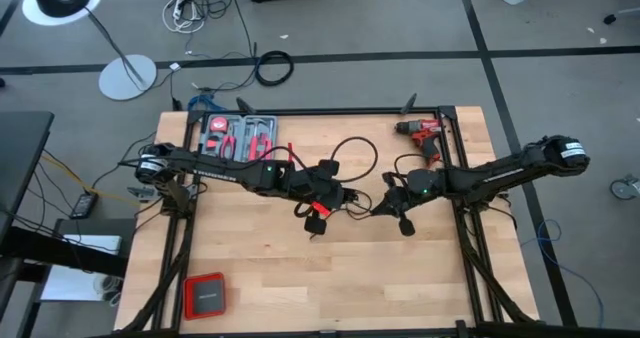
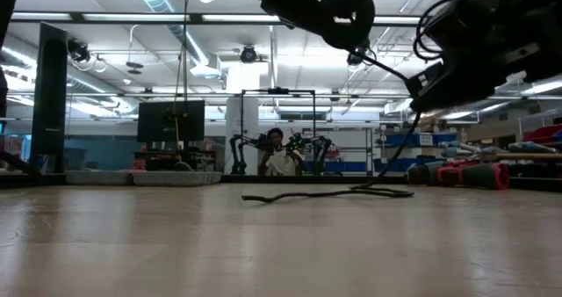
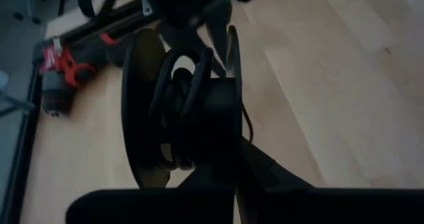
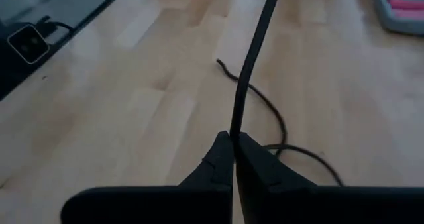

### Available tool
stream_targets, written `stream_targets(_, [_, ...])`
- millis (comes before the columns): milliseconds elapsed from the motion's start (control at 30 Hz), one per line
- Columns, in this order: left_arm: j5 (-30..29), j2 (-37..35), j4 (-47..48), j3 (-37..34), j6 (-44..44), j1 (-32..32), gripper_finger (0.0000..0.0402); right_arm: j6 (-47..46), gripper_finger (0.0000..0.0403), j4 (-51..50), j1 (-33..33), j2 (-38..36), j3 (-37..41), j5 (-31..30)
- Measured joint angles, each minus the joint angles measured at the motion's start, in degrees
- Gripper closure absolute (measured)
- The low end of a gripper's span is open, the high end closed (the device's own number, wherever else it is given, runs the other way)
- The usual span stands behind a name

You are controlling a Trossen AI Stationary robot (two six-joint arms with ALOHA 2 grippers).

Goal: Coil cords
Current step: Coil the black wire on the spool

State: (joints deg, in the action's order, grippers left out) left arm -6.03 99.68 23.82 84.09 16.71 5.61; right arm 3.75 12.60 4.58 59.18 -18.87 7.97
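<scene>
The cord (image 1: 352,168) runs across the middle of the table (image 1: 400,278) between your two arms, going from the left gripper to the right one and then down to the wood. Your right gripper (image 4: 233,151) has its fingers pressed together on the cord, pinching a single strand that rises straight up out of the tips; that looks like a tensioning hold, keeping the line taut so the wraps lie neat.

Your left gripper (image 3: 199,144) is clamped tight on a black spool, several black loops stacked side by side between its two round flanges. I read that as the anchor: it holds the coil made so far while the right arm feeds more in.

From above you get the layout: both grippers close together at centre, the red drill (image 1: 428,134) at the far right, the tool tray (image 1: 238,136) at the far left, a red case (image 1: 204,296) near the front edge. It can't show the grip itself. The right wrist view shows the pinch plainly, and slack cord lying on the wood beyond. The left wrist view alone shows the wraps. The table-level view shows the loose cord (image 2: 325,192) lying flat, both grippers lifted clear above it.
</scene>
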Motion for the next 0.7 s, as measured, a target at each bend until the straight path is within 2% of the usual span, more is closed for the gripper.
stream_targets(133, [2.0, 0.0, 0.9, 0.0, -0.9, -0.4, 0.0401, 3.1, 0.0403, -4.4, 2.2, -3.8, -2.8, -5.1])
stream_targets(333, [4.2, 0.0, 1.5, 0.0, -0.9, -0.4, 0.0401, 13.8, 0.0403, -4.1, 5.1, -7.6, -6.0, -13.9])
stream_targets(433, [4.3, 0.0, 1.6, 0.0, -1.6, -0.4, 0.0401, 17.1, 0.0403, -5.4, 5.2, -8.3, -8.0, -13.7])
stream_targets(600, [4.2, 0.0, 4.6, 0.0, -3.4, -0.4, 0.0401, 17.6, 0.0403, -10.7, 5.7, -8.5, -12.5, -8.1])
stream_targets(700, [4.6, 0.0, 4.6, 0.0, -3.7, -0.4, 0.0401, 20.0, 0.0403, -12.5, 6.7, -8.5, -14.5, -7.2])
